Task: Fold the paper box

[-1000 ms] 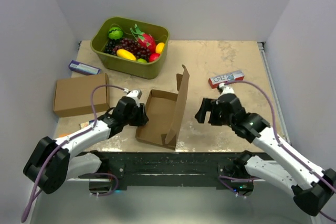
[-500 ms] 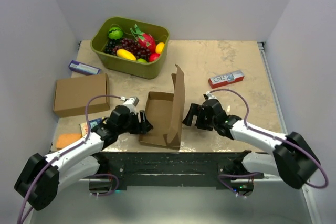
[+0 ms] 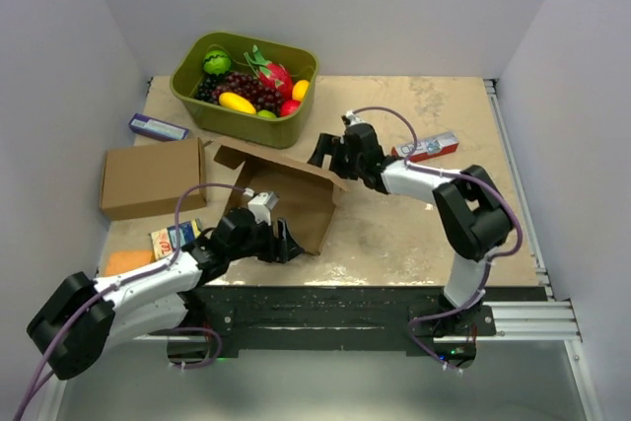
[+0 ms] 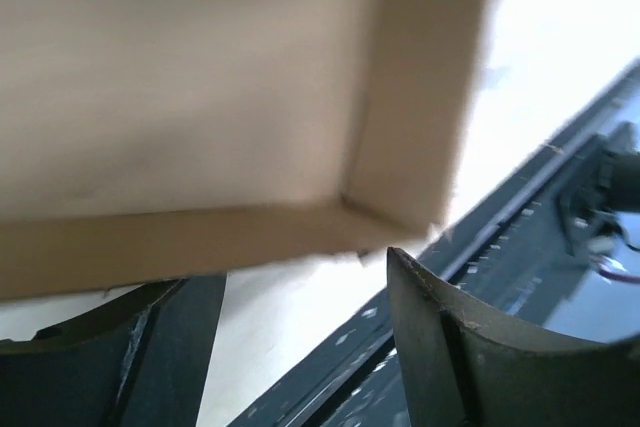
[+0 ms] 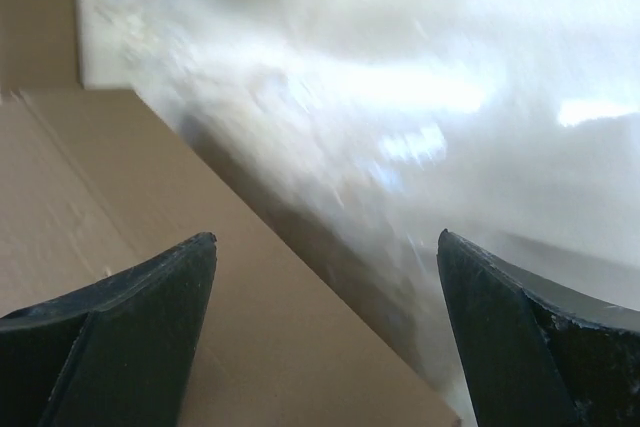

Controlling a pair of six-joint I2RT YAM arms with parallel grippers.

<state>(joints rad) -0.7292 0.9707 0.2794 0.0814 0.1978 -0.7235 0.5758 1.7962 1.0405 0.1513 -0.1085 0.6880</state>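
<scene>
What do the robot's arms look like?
The left arm and right arm have white shells with chunky black joints. A thin purple cable loops along each. The left gripper and right gripper are black, with two dark, curved fingers, a bit scuffed at the edges.

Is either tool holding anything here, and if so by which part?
Nothing is held. The left tool is open at the near edge of the box; the right tool is open by its far right corner. Neither grips it.
</scene>
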